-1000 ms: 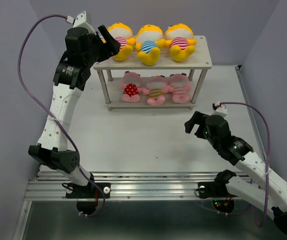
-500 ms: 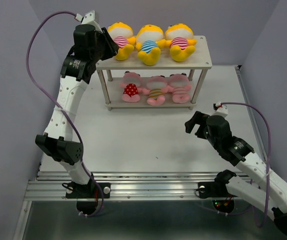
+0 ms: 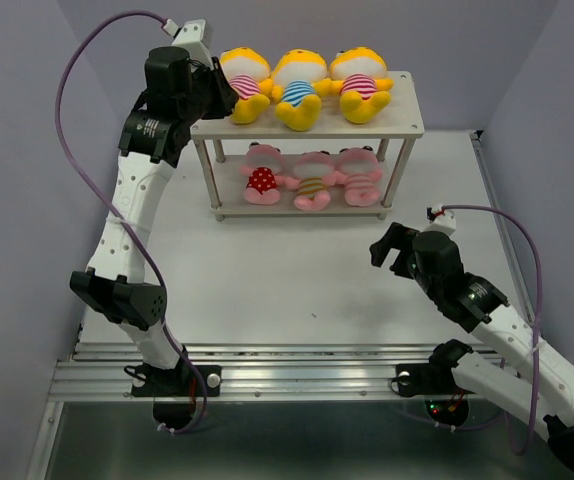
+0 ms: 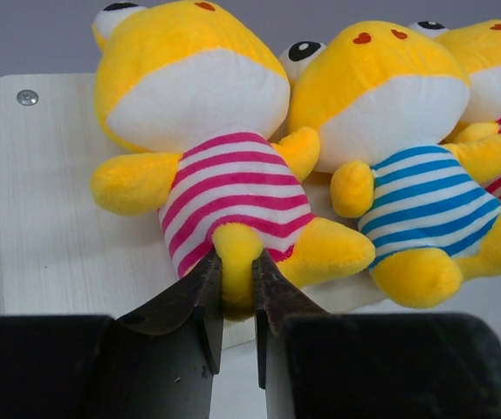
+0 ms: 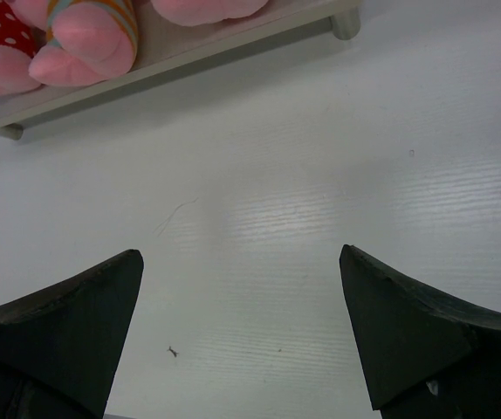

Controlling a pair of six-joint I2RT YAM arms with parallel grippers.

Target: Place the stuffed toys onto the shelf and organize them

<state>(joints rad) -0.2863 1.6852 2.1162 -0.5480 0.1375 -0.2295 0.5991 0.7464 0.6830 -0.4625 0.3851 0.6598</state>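
Left wrist view, lower centre: left gripper [image 4: 237, 295] clamped on one foot of yellow plush doll in pink-striped shirt [image 4: 229, 188], lying frame-left on pale whitewashed two-tier wooden shelf [image 4: 50, 218], feet at front edge, likely for straightening, bare board leftward; right gripper [image 5: 240, 262], jaws spread, empty, over white table [image 5: 320, 175].

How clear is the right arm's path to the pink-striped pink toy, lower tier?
Probably clear: right gripper is open over the table, nothing between it and the pink-striped toy; top board forces frontal approach.

Lavender walls [image 3: 17, 200] around white table [image 3: 297, 275]
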